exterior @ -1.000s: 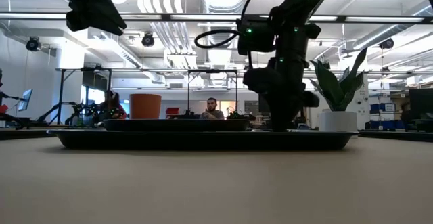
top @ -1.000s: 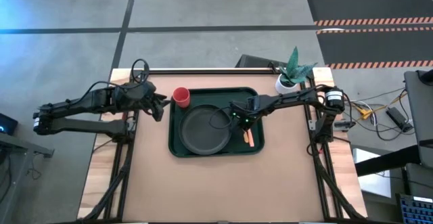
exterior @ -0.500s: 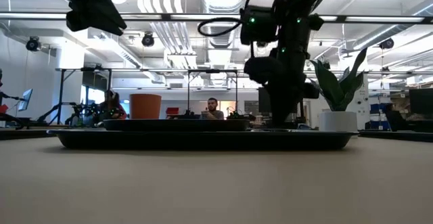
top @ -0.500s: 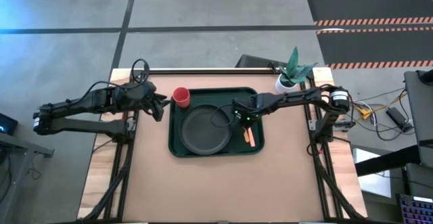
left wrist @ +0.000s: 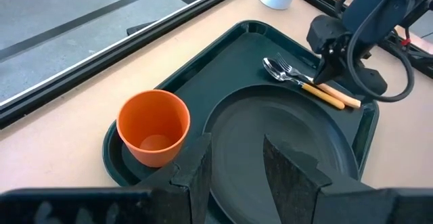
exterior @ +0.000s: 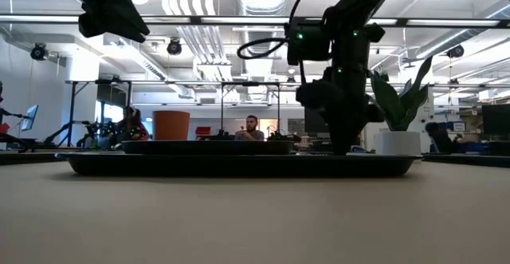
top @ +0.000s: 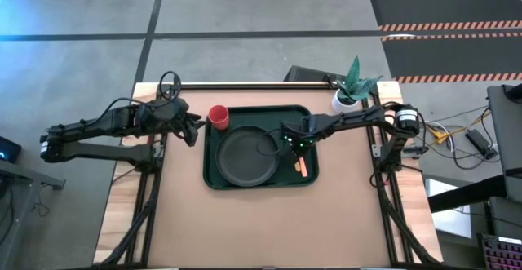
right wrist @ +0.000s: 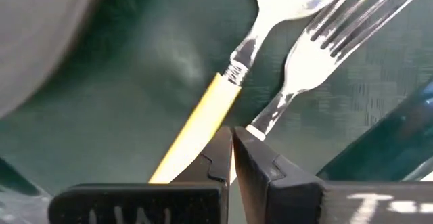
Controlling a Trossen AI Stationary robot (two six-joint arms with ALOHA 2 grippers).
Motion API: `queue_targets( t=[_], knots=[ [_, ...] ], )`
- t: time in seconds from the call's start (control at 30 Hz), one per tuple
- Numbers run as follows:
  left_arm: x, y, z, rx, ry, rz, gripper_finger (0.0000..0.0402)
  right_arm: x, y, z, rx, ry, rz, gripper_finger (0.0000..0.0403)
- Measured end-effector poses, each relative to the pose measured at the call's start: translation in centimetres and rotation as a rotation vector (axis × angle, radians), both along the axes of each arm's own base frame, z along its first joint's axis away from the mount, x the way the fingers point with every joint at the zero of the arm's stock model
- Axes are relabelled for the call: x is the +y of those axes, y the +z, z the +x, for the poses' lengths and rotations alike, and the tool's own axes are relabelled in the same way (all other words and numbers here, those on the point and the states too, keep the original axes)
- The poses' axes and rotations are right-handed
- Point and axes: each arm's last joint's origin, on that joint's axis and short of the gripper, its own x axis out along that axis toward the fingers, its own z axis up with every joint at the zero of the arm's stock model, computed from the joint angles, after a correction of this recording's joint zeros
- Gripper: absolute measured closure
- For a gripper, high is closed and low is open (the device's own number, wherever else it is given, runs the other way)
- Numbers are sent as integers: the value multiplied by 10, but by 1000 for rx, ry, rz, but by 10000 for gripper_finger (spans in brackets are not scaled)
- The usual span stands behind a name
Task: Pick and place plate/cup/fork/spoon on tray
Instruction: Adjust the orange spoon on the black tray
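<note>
- Over the last second your right pincer point(top: 292, 148) has shifted a little over the cutlery side of the tray point(top: 214, 179) (away from the plate), and it has stayed pressed narrow the whole time, fingers together.
- In the right wrist view the closed fingertips point(right wrist: 231, 158) sit right at the neck of the fork point(right wrist: 318, 51), touching or just over the start of its handle. You cannot tell from these frames whether the fork is truly pinched or only pressed down flat.
- What that means: fork and spoon point(left wrist: 287, 74) both lie on the tray already, so by the look of it this is a nudging of the cutlery there with the shut pincer.
- The fork's long axis runs straight out from the right pincer: tines far ahead of the fingertips, handle back under them. The spoon lies just beside it, nearly parallel, bowl at the same end, its pale handle passing close beside the fingers.
- The plate point(top: 243, 156) sits on the tray just beside the right pincer; the cup point(top: 218, 115) stands on the tray's corner, near your left pincer point(top: 193, 129).
- The left pincer hangs part open and empty (parked over the desk point(top: 269, 221) edge).
</note>
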Motion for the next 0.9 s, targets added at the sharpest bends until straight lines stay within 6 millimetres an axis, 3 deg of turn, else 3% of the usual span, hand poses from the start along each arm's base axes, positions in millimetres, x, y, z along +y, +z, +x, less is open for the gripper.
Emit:
queue_targets(
  t=[0.9],
  knots=[
    [0,0,0,0,0,0,288,4,-6,6,-98,-64,3,394]
  ],
)
